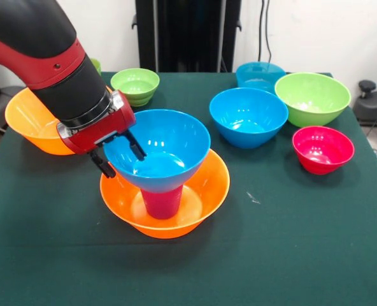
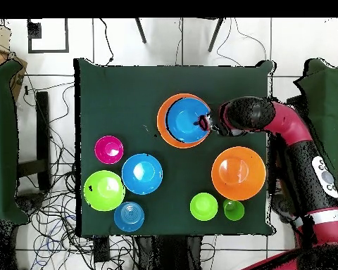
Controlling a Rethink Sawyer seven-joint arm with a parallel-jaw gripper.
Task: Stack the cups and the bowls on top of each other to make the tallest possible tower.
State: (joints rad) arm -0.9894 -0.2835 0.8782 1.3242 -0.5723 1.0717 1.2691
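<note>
Front view: tower (image 1: 165,185) stands near-centre on the green table (image 1: 290,255), built as a wide orange bowl (image 1: 201,197) at the base, a purple-magenta cup (image 1: 162,201) standing upright inside it, and a blue bowl (image 1: 163,150) perched upright on the cup's wide mouth. Gripper (image 1: 118,156) sits at the blue bowl's left rim, fingers straddling the wall, one outside and one inside; they are wide open, not pinching the rim, though actual contact is hard to confirm.

Overhead view: blue bowl sits off-centre over the orange one, shifted toward the arm's side.

Risks, as judged from here:
- Blue bowl rests on a small footprint. Any sideways drag as the fingers lift could tip it off the cup.
- If the bowl is already tilted or off-centre, withdrawing may send it sliding down into the orange bowl.
- A finger catching the rim on withdrawal could topple the cup as well.

Spare pieces lie well apart: second orange bowl (image 1: 29,121) far left, lime bowl (image 1: 135,85) behind, blue bowl (image 1: 248,116), teal bowl (image 1: 260,75), large lime bowl (image 1: 312,97) and red-pink bowl (image 1: 323,148) to the right.
</note>
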